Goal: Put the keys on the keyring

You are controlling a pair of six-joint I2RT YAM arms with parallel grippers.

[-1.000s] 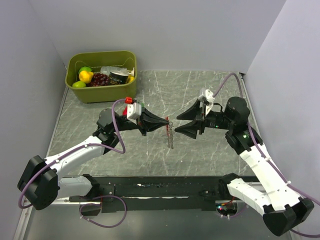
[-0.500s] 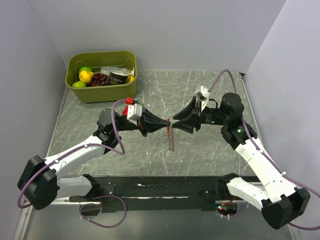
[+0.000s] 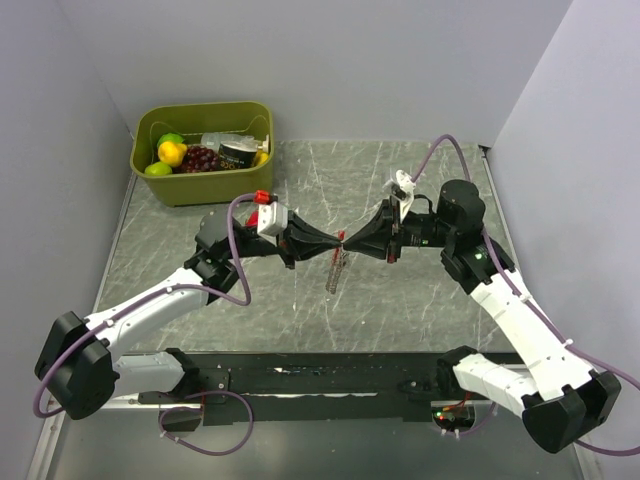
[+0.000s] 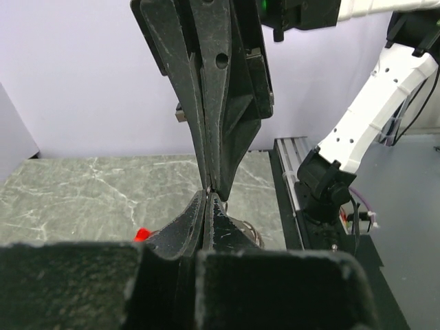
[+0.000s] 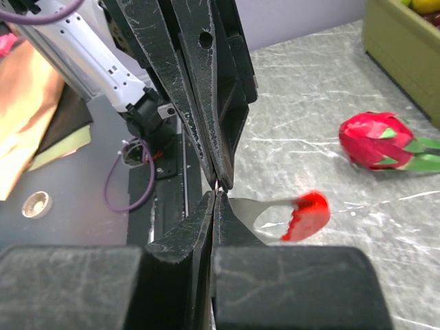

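Now the left end effector (image 3: 335, 251) and the right end effector (image 3: 349, 243) are clenched tip to tip on the silvery metal keyring with red fob (image 3: 333, 274), hung above the grey marbled worktop (image 3: 420, 310).

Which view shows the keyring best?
Right wrist: the keyring is close, metal loop and red fob visible. The top view shows it hanging but tiny; the left wrist shows only a red sliver and some metal.
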